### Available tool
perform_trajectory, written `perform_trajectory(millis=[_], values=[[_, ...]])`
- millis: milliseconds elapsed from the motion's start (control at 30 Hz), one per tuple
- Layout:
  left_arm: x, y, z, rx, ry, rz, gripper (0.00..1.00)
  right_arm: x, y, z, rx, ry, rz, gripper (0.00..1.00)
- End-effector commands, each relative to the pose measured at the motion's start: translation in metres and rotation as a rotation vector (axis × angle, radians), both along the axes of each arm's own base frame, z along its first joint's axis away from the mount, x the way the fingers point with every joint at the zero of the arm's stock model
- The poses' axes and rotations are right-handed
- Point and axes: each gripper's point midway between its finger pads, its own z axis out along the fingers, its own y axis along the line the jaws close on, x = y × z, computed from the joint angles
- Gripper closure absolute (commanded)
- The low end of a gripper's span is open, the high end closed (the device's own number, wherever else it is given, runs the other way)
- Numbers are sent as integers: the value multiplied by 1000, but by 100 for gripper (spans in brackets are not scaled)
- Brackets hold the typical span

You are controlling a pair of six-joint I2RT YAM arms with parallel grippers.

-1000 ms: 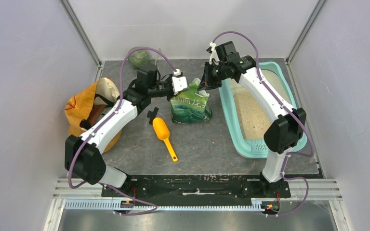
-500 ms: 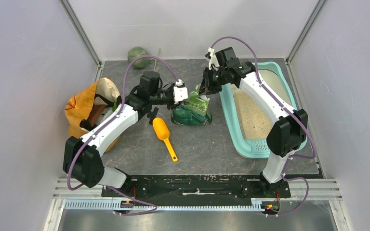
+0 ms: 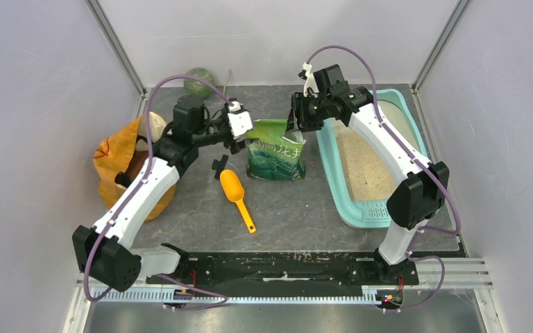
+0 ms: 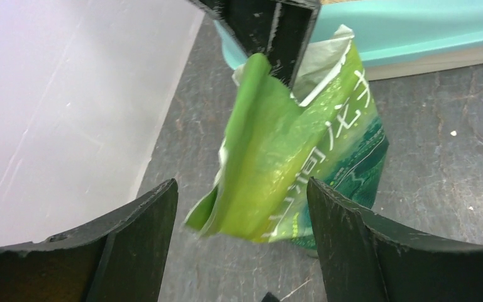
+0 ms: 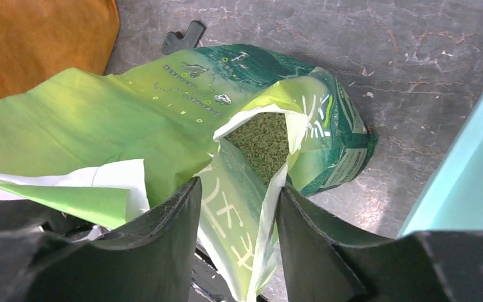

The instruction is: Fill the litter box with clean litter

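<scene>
**Green pouch [image 3: 275,154] upright on the grey mat [image 3: 291,208]**

Pale walls [image 3: 35,139] enclose the mat. The litter box [image 3: 327,163] lies at right, with clean litter [image 3: 361,163] inside. The left gripper [image 4: 242,204] is spread wide; the right gripper [image 5: 239,207] stands parted around the pouch rim

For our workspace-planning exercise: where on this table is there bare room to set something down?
Free: the mat between orange scoop, green pouch and litter box; also the back strip between green ball and right gripper. Crowded: the centre, where left gripper and right gripper flank the pouch.
</scene>
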Motion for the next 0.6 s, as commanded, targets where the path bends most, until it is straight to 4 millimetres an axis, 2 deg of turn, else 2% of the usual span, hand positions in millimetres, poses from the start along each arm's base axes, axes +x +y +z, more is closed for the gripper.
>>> perform_trajectory(millis=[0, 67, 133, 200, 400, 467, 567], values=[[-9, 28, 43, -81, -32, 93, 19, 8, -7, 36, -9, -132, -32, 44], [-16, 44, 44, -107, 8, 147, 19, 10, -13, 37, -26, -142, -53, 38], [-24, 61, 42, -132, 59, 207, 20, 9, -13, 40, -22, -148, -53, 36], [-33, 79, 31, -150, 127, 264, 20, 8, -13, 42, -15, -150, -50, 35], [-62, 104, -38, -57, 456, 364, 23, 9, -16, 45, -22, -167, -53, 21], [-62, 109, -56, -37, 577, 392, 24, 9, -18, 46, -21, -171, -56, 16], [-61, 114, -76, -32, 727, 432, 26, 6, -19, 50, -15, -177, -51, 14]])
